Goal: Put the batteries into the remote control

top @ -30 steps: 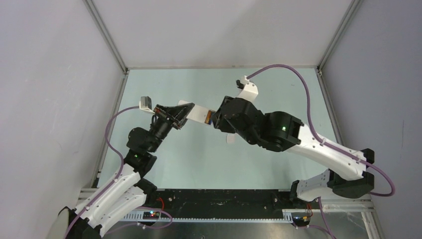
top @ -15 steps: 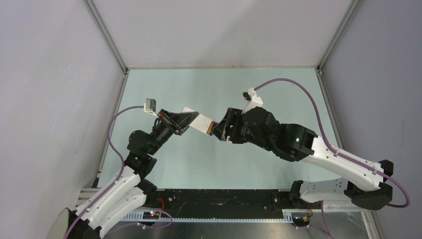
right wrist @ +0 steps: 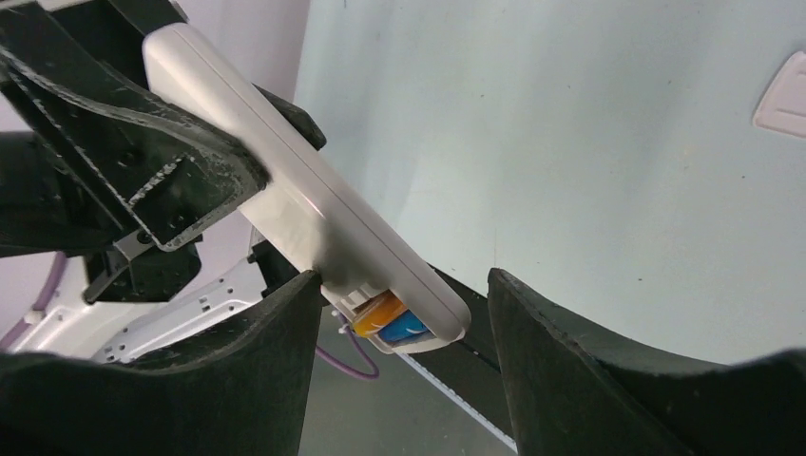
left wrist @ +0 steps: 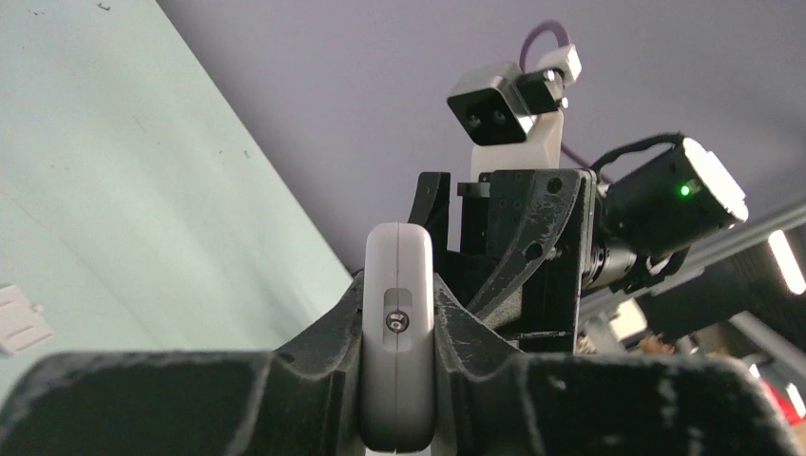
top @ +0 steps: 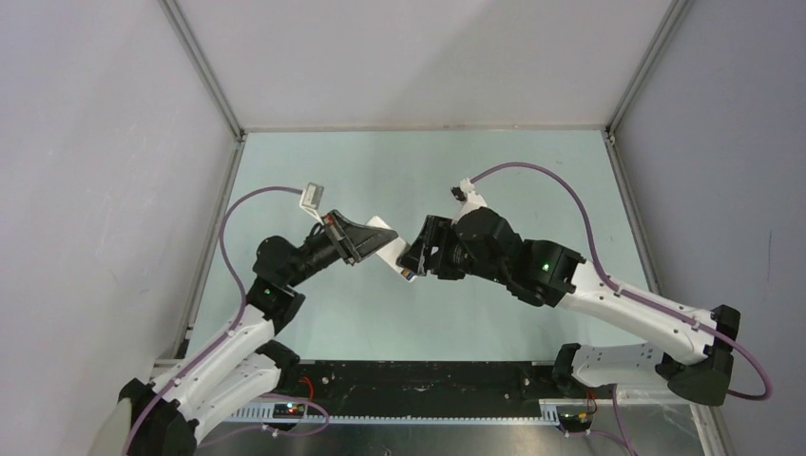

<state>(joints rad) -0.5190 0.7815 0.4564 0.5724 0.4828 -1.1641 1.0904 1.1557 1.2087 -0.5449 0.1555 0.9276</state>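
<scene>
My left gripper [top: 369,242] is shut on the white remote control [top: 392,250] and holds it off the table. In the left wrist view the remote [left wrist: 399,275] stands edge-on, clamped between the two fingers [left wrist: 314,351]. In the right wrist view the remote [right wrist: 285,180] slants down to its open end. There the orange battery [right wrist: 378,312] and the blue battery [right wrist: 407,326] lie side by side in the compartment. My right gripper [right wrist: 399,277] is open and straddles that end. Its left finger [right wrist: 285,361] touches the remote's underside.
A small white flat cover lies on the pale green table, in the left wrist view [left wrist: 21,319] and at the right wrist view's upper right [right wrist: 784,93]. Grey walls enclose the table [top: 380,152]. The black base rail [top: 428,380] runs along the near edge.
My left gripper has carried the remote right and toward the near edge. My right arm has swung nearer and its gripper now sits around the remote's battery end.
</scene>
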